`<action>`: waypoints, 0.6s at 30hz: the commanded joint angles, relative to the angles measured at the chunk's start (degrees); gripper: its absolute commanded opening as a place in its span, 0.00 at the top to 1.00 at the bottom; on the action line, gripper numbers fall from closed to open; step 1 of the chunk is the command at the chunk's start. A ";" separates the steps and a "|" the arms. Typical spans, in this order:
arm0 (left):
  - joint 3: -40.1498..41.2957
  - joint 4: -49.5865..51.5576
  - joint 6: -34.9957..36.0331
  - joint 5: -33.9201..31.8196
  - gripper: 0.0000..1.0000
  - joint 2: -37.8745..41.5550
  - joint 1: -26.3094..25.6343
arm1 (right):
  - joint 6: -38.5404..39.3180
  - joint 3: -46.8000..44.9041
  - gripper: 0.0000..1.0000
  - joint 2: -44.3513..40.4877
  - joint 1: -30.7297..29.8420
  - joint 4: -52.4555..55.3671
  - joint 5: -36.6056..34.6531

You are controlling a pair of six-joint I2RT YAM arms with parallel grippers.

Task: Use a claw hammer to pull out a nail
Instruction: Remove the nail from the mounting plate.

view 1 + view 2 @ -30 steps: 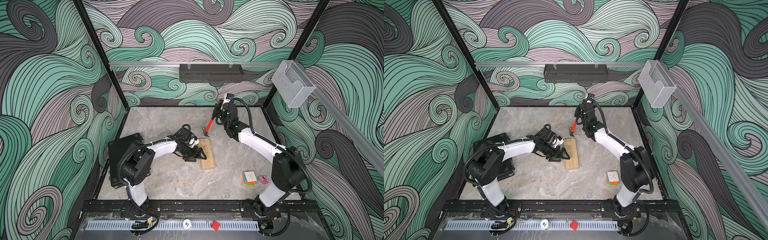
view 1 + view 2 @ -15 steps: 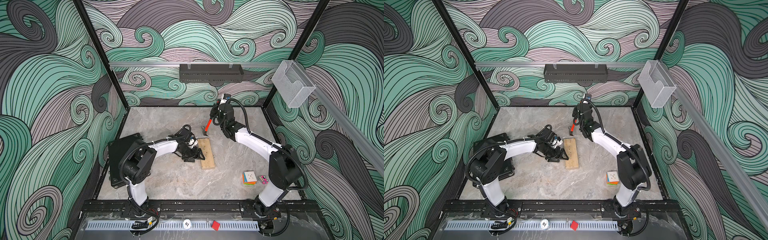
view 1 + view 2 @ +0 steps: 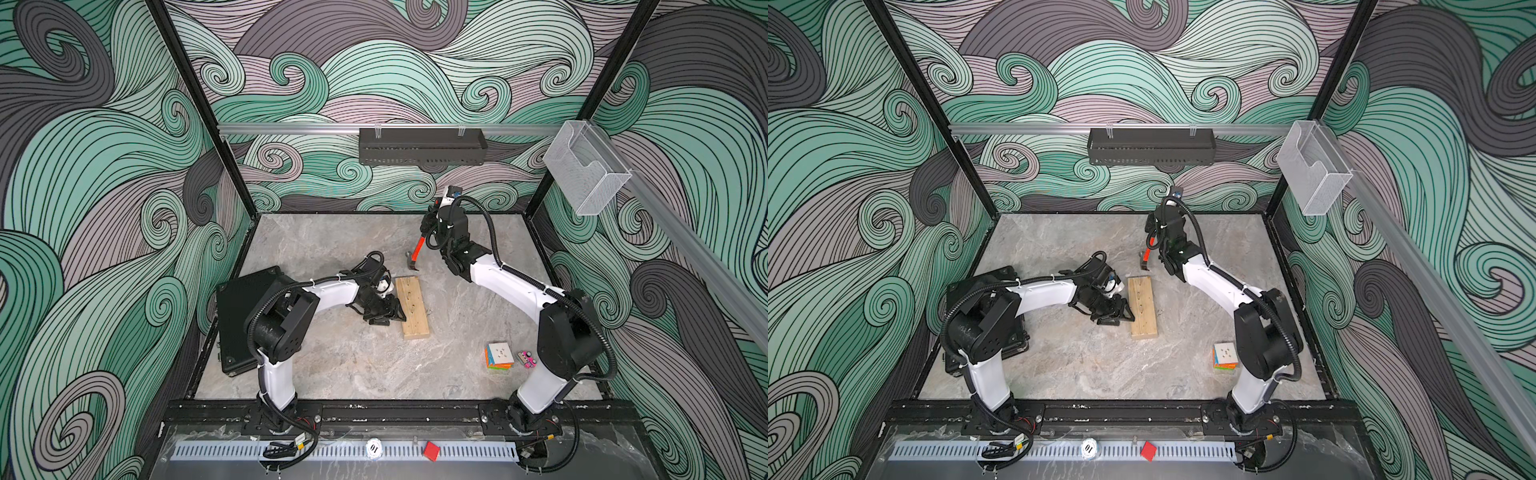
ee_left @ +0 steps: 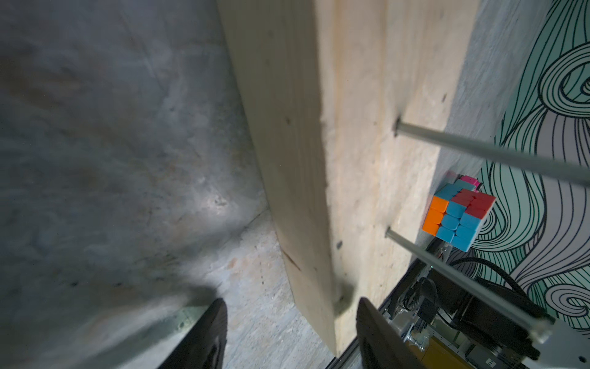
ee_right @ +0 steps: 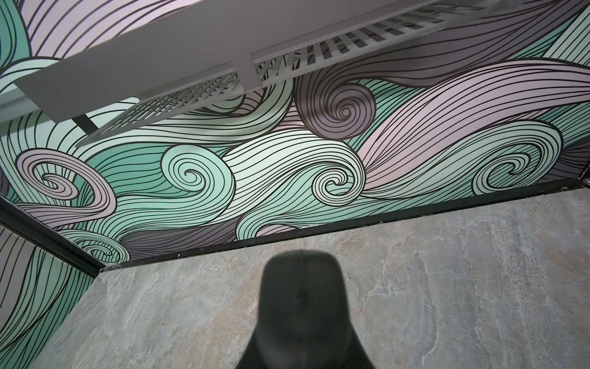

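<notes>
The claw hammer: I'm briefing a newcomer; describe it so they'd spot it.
On the marble tabletop, find the pale wooden block near the middle. Beyond its far end, the right gripper holds the claw hammer: nothing else has an orange-red shaft.

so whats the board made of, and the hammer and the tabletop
Board: pale bare softwood, probably; grain lines and small knots show, with a matte, rough face.
Hammer: the grey head looks like steel. The orange-red shaft could be painted metal or fibreglass; it is too small to tell.
Tabletop: grey and veined like stone, either real marble or a printed laminate.
</notes>
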State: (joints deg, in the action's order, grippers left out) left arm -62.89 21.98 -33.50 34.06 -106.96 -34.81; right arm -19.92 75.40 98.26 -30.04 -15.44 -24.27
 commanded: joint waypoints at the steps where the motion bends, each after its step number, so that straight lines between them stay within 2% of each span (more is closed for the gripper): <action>1: -1.71 0.96 -1.02 -0.72 0.40 -1.09 -0.43 | -0.71 2.47 0.92 -2.09 -0.18 -4.42 -1.53; 10: -2.88 3.96 -0.76 -3.24 0.52 -2.02 -0.36 | -1.08 2.29 0.92 -2.26 -0.17 -4.16 -1.76; 18: -3.20 4.52 -1.07 -2.95 0.57 -2.60 -0.51 | -1.76 2.38 0.92 -1.91 -0.16 -4.12 -1.68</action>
State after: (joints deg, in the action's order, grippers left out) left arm -64.93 23.27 -34.39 33.39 -107.81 -34.89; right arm -20.14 75.40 98.26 -30.04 -15.27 -24.73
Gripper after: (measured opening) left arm 0.440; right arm 0.203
